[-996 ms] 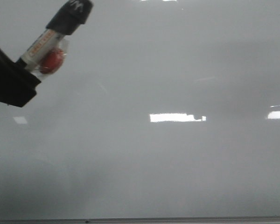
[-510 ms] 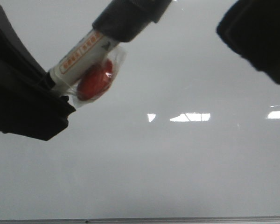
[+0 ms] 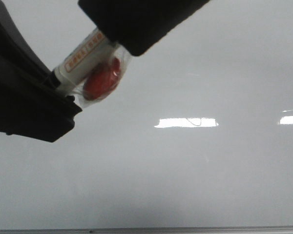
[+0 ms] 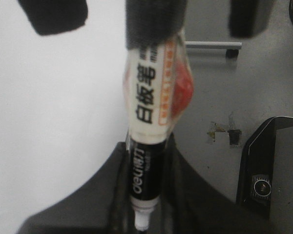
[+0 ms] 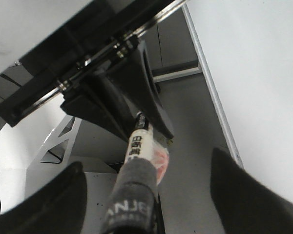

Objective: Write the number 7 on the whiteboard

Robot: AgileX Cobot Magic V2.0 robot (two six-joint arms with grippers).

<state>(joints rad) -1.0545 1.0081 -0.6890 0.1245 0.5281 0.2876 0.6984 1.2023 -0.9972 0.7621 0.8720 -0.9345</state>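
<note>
The whiteboard [image 3: 195, 170] fills the front view, glossy and pale grey; no number 7 shows on it. My left gripper [image 3: 63, 95] is shut on a white marker [image 3: 85, 53] with an orange label and a red piece in clear wrap. In the left wrist view the jaws [image 4: 145, 161] clamp the marker's black end [image 4: 144, 183]. The marker's dark grey cap [image 4: 154, 24] points away from them. My right gripper [image 3: 136, 19] is open, its fingers [image 5: 44, 200] wide apart on either side of the cap [image 5: 132, 204] without touching it.
The board's thin grey frame edge [image 3: 185, 229] runs along the bottom of the front view. Bright light reflections [image 3: 185, 122] lie on the board. Beside the board are grey floor, a metal bar [image 4: 212, 45] and a black bracket [image 4: 263, 170].
The left gripper rose with the marker nearer the camera, then held still. The right gripper came in from the upper right and now straddles the cap.
</note>
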